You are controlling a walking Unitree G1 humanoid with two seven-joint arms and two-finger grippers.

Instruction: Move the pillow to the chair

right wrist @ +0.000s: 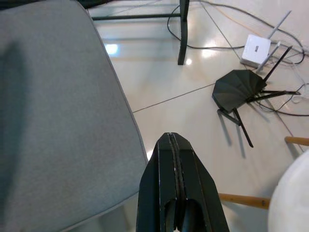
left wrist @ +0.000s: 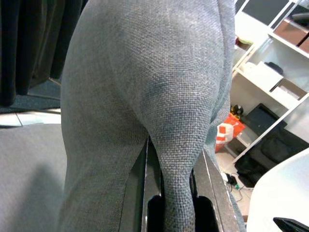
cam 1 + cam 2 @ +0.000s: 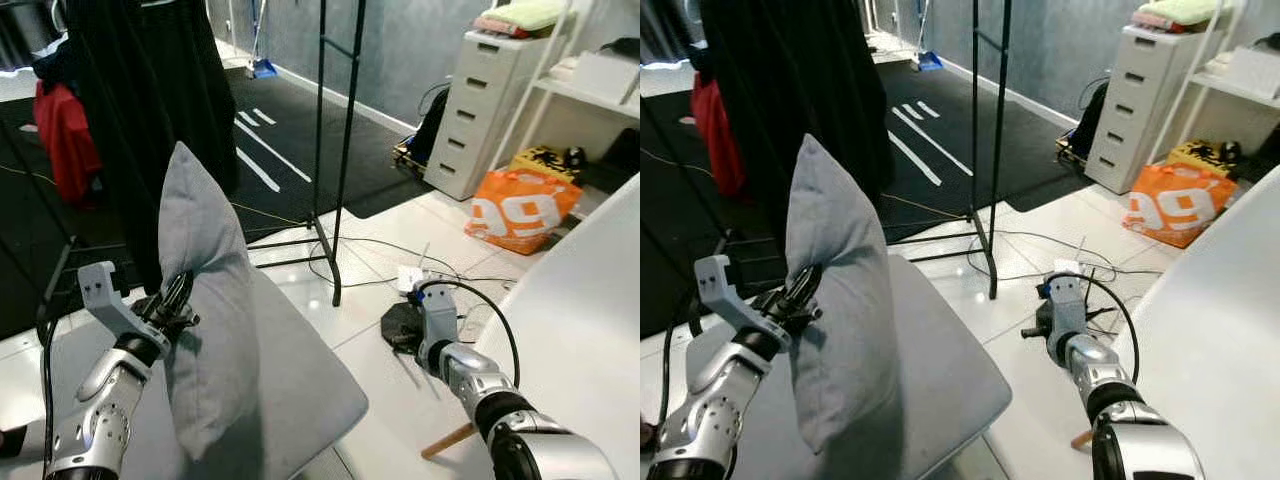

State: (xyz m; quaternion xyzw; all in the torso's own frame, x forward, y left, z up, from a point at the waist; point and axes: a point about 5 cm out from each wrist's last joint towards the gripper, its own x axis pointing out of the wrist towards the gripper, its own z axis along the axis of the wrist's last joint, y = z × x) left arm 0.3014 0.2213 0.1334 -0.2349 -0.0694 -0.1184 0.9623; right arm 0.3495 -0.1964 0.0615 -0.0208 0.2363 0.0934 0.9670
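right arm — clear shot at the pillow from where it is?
Probably yes. The right gripper hangs shut above the floor, just off the edge of the grey seat. Nothing stands between it and the pillow, which the left gripper holds upright on that seat.

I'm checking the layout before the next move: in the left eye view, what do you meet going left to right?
Left gripper → grey pillow → black rack post → right gripper → white drawer unit → orange bag.

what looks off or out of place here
The grey pillow stands on edge on the grey seat, pinched by the left gripper. Cables, a white router and a black router lie on the floor.
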